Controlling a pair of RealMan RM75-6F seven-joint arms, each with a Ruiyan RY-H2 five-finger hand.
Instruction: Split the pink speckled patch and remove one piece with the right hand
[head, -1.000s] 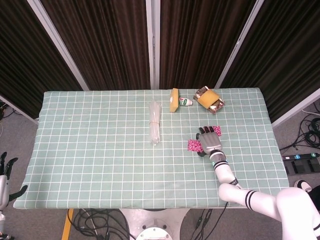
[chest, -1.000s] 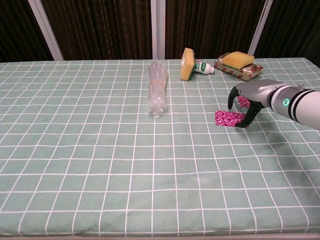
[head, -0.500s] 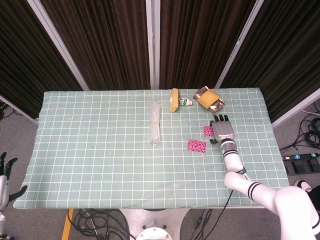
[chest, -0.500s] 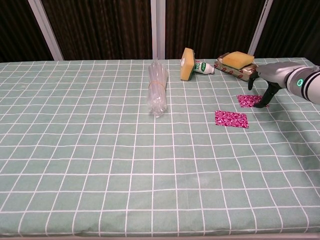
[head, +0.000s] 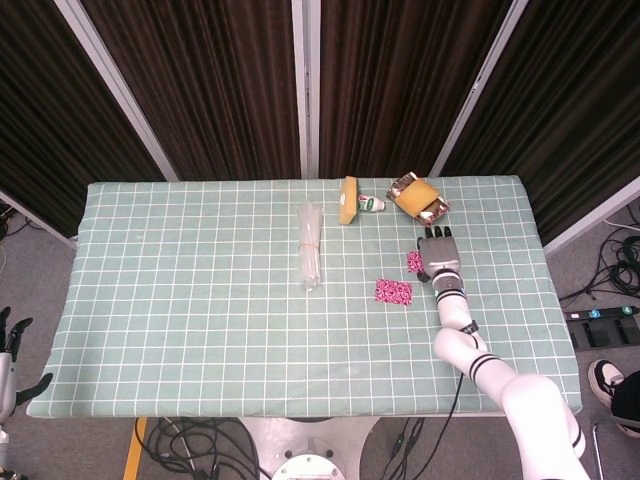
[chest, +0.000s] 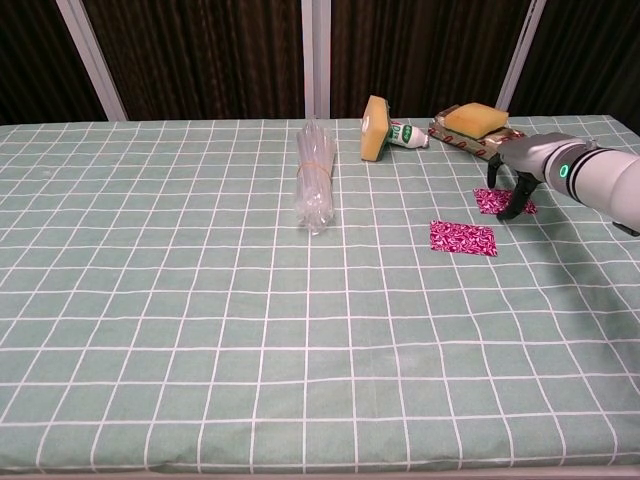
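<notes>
1. We see the pink speckled patch already lying as two pieces on the counter (chest: 200, 330). The larger piece (chest: 463, 238) lies flat and alone on the green checked cloth. The smaller piece (chest: 503, 202) lies a little beyond it, nearer the far right corner, with bare cloth between the two.
2. Our right hand (chest: 508, 172) arches over the smaller piece with its fingers pointing down and their tips at or on the fabric. We judge it is reaching for that piece to take it away, but we cannot tell whether the fabric is truly pinched or only touched.
3. In the head view the same right hand (head: 439, 253) covers most of the smaller piece (head: 413, 262), leaving only its left edge visible. The larger piece (head: 393, 291) lies clear of it.
4. Our left hand (head: 10, 350) hangs off the counter's left edge with its fingers apart, holding nothing; we judge it has no part here.
5. By count: two pink pieces; one clear bundle (chest: 315, 185) bound with a band, mid-counter; two yellow sponges, one on edge (chest: 375, 128) and one atop a wrapped pack (chest: 478, 128); and one small white tube (chest: 408, 134) between them along the far edge.
</notes>
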